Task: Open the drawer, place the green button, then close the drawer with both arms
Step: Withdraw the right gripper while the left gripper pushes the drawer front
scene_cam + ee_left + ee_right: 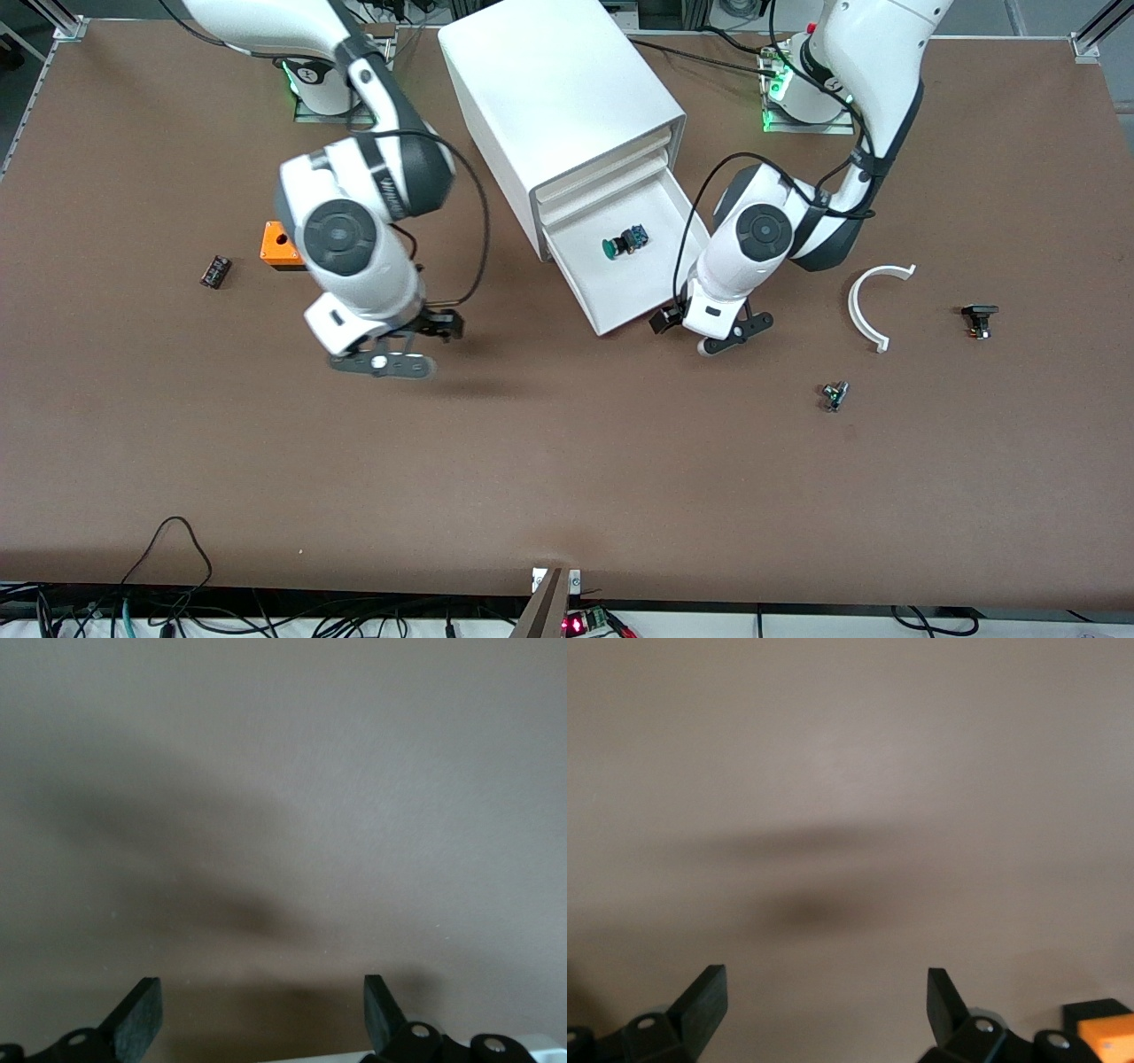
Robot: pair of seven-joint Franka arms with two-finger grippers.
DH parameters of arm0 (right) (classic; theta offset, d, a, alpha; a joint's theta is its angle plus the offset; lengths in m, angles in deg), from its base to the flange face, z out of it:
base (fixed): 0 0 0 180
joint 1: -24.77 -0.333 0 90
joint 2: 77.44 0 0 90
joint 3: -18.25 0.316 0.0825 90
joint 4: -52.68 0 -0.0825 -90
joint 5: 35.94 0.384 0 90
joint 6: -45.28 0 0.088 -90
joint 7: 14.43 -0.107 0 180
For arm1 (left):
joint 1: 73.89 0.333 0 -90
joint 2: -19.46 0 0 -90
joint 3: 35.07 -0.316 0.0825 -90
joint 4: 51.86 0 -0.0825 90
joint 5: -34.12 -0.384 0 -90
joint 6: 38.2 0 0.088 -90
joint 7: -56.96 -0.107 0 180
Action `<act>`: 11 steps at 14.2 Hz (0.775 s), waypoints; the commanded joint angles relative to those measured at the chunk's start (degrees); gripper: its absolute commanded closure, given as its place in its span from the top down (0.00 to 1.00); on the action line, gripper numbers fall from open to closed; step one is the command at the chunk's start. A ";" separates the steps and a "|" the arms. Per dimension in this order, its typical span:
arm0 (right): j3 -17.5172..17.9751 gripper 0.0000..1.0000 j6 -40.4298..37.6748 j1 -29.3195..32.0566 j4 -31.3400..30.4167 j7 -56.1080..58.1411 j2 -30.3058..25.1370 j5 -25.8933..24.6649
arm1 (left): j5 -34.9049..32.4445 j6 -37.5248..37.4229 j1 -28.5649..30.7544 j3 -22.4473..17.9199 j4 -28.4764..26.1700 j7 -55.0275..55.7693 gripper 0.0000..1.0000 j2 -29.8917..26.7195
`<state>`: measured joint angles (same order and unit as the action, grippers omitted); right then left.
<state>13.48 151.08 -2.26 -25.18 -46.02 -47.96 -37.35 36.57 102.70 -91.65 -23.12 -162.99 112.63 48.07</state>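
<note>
Front view: button (623,244) lies on its side inside the pulled-out lowest drawer (651,288) of the white cabinet (554,97), green cap toward the right arm's end of the bench (567,461). Left tool (709,330) sits just beside the drawer's front corner, low over the bench, fingers (142,1014) spread wide, holding nothing. Right tool (403,347) is over bare bench, well apart from the drawer toward the right arm's end, also wide open and empty; its fingers (704,1003) frame only bench. Orange box (282,246) partly hidden by the right arm, small black part (214,270) near it. Toward the left arm's end: white curved piece (873,301), black-capped part (979,319), tiny dark part (834,395).
</note>
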 commanded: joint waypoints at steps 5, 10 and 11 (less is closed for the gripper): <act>1.60 1.00 -9.38 15.23 -3.07 7.92 -11.53 0.36 | 0.46 -0.01 -2.02 1.83 -5.67 2.43 1.00 -2.58; 1.43 1.00 -8.86 21.75 -6.52 23.41 -14.27 0.45 | 0.46 -0.53 -2.02 6.23 -11.03 2.43 1.00 -5.84; 1.25 1.00 -8.77 21.84 -6.43 23.94 -14.27 0.01 | 0.46 -0.71 -2.02 6.94 -12.00 2.43 1.00 -6.28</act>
<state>13.70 141.77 18.87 -29.71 -24.07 -60.59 -37.24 36.55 102.58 -93.53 -17.05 -171.15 114.96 45.33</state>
